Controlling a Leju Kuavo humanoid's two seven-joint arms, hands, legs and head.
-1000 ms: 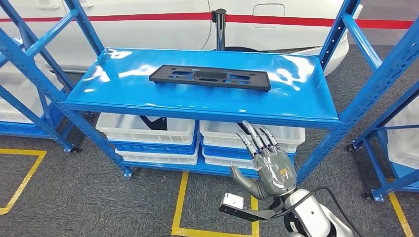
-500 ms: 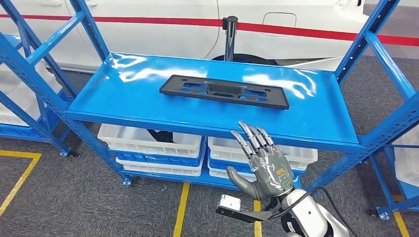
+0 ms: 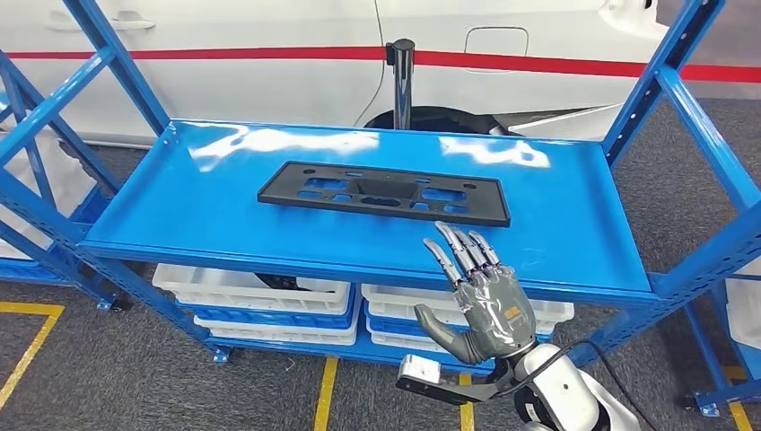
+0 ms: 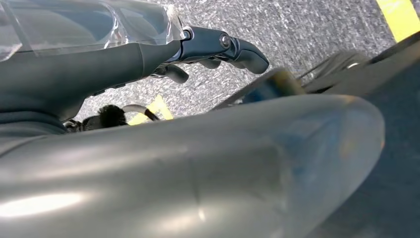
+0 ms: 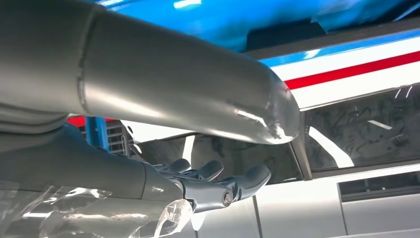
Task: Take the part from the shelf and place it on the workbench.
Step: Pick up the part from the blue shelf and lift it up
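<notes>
Fingers (image 3: 462, 251) of right hand (image 3: 480, 301) spread, holding nothing | left hand (image 4: 213, 47) fingers extended, holding nothing | black part (image 3: 384, 191) lying flat on blue shelf (image 3: 574, 242) | not yet grasped; pickup and placing remain

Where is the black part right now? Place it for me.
In the head view the black part lies flat at the middle of the blue shelf, apart from the right hand, which is raised at the shelf's front edge.

Car workshop: steel shelving (image 3: 574, 278), white car (image 3: 269, 81).
</notes>
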